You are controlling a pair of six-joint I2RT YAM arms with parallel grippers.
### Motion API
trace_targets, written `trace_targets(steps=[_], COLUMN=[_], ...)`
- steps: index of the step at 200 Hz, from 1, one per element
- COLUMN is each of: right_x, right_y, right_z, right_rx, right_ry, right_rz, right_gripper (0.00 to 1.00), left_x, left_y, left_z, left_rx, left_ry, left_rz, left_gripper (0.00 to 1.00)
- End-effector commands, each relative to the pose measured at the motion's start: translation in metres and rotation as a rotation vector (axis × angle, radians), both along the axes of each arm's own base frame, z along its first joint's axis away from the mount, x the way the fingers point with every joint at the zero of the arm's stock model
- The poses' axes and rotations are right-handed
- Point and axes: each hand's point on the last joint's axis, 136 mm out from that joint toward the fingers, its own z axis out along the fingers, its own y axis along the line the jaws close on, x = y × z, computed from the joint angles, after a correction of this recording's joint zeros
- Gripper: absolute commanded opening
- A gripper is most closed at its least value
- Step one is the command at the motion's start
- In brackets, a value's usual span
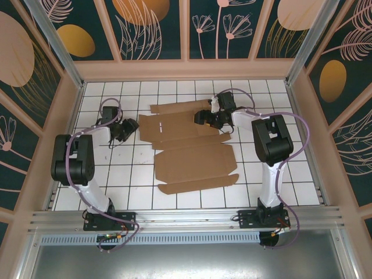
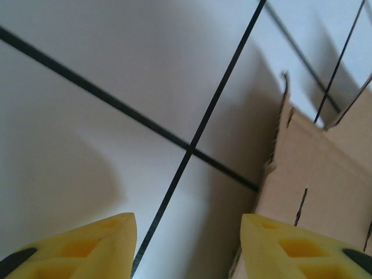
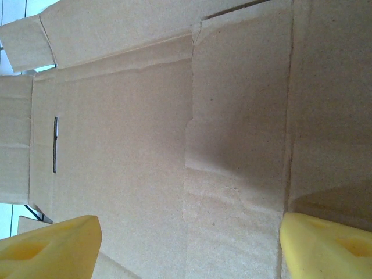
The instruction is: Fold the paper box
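The paper box [image 1: 192, 157] lies flat and unfolded on the white tiled table, a brown cardboard blank with flaps, slots and crease lines. My left gripper [image 1: 131, 127] hovers just off its left edge. In the left wrist view that gripper [image 2: 187, 232] is open over bare tile, with the cardboard's ragged edge [image 2: 325, 174] beside the right finger. My right gripper [image 1: 204, 119] is over the blank's far right part. In the right wrist view it [image 3: 190, 232] stands wide open above the creased cardboard [image 3: 145, 116], holding nothing.
A pink wooden frame [image 1: 186, 70] with dark patterned panels walls the table on three sides. A metal rail [image 1: 186, 218] carrying both arm bases runs along the near edge. Bare tiles [image 1: 116, 180] lie left of the blank and more [image 1: 290, 174] lie to its right.
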Motion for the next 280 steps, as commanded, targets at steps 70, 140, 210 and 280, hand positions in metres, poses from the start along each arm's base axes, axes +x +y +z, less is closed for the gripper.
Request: trace_targets(steps=[70,140,210,280], right_x=[-0.021,-0.028,-0.034,-0.036], right_y=[-0.024,-0.035,-0.039,-0.034], right_z=[-0.036,-0.048,-0.054,-0.060], right_rx=[-0.088,-0.154,-0.171,-0.158], right_ry=[0.135,0.154,0.165,0.184], right_rz=[-0.030,-0.041,-0.031,-0.016], right_gripper=[0.81,0.80,0.80,0.80], left_x=[0.032,0.025,0.039,0.046], left_y=[-0.053,0.013,-0.019,-0.066], left_z=[0.009,0.032,0.036,0.028], left_rx=[-0.232,0.108,-0.072,-0.246], left_ry=[-0.122,-0.158,-0.225,-0.247], left_rz=[-0.206,0.004,-0.117,-0.274], left_gripper=[0.37,0.11,0.45,0.43])
